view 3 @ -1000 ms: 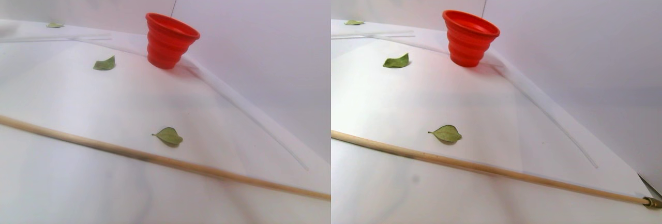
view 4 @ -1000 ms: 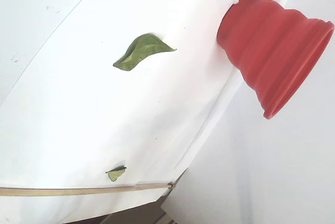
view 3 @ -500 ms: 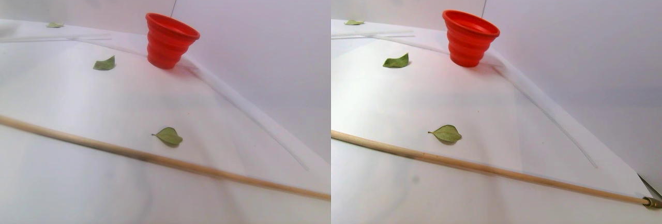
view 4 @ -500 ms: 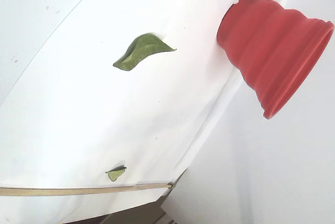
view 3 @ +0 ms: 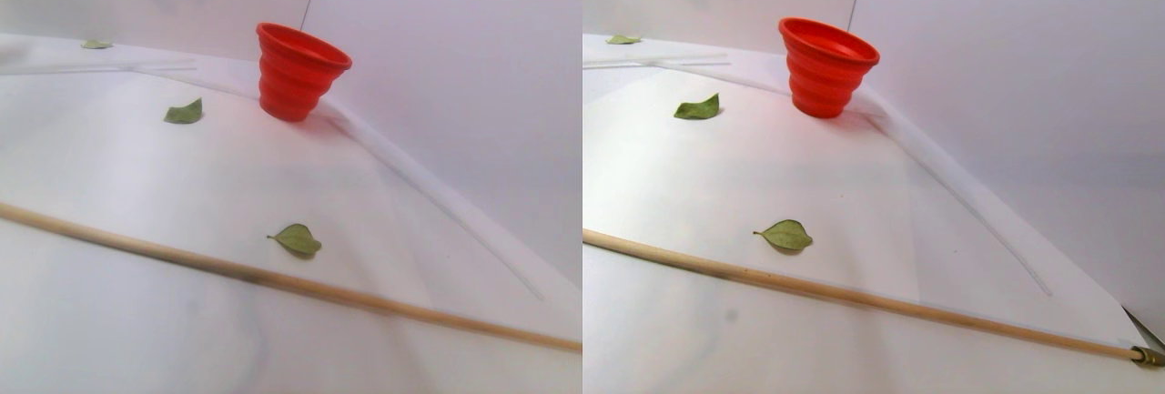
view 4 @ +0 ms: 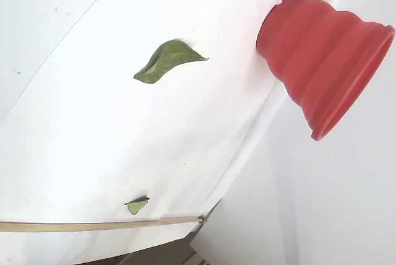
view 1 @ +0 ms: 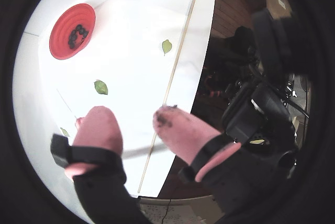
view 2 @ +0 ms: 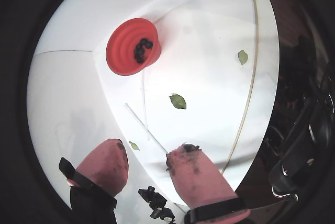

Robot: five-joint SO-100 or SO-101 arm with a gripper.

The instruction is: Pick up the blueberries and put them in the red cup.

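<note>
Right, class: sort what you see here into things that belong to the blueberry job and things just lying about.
Belongs to the job:
- blueberries, already in the cup
- red cup
- gripper, open and empty, away from the cup

Just lying about:
- green leaves, scattered on the white sheet
- wooden stick
- clear thin rod

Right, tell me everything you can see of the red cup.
The cup is red, matte and silicone-like, built of stepped rings widening to a thick rim. It stands upright on the white sheet, near its edge by the wall. Both wrist views show dark blueberries clustered inside. Nothing else touches it; the tool is well away.
</note>
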